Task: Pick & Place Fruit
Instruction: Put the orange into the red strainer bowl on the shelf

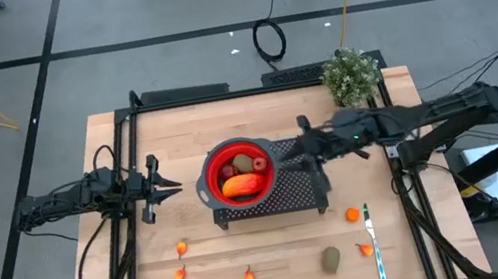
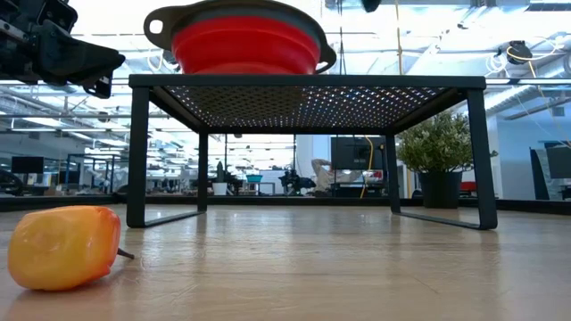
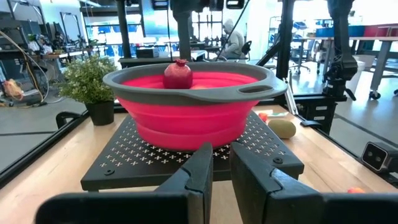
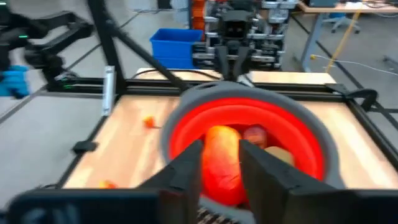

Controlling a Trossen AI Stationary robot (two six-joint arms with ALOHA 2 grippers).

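Risk check: right arm over a loaded bowl, loose fruit left on the bench

Bowl (image 1: 238,172), red with a grey rim, sits on the black perforated stand (image 1: 293,193) mid-bench and holds a long orange piece (image 1: 245,185), two dark red round ones (image 1: 260,164) and a brownish-green oval (image 1: 242,164).

Right gripper (image 4: 219,163) hangs just above the bowl's near rim, jaws drawn close with a narrow gap, nothing between them. Left gripper (image 1: 168,185) waits beside the bowl, jaws nearly together, empty.

Still on the bench (image 1: 151,278): a brownish-green oval (image 1: 331,260), small orange bits (image 1: 352,213) (image 1: 182,247) and orange-red bits (image 1: 248,277), one close to the blue-handled utensil (image 1: 373,240).

Likely failure points:
- Jaws catching the rim on lift-out could tip or slide the bowl on the stand.
- Tiny bits may squirt out of a pinch.
- Oval may roll.
- Utensil could get nudged or grabbed with its neighbouring bit.
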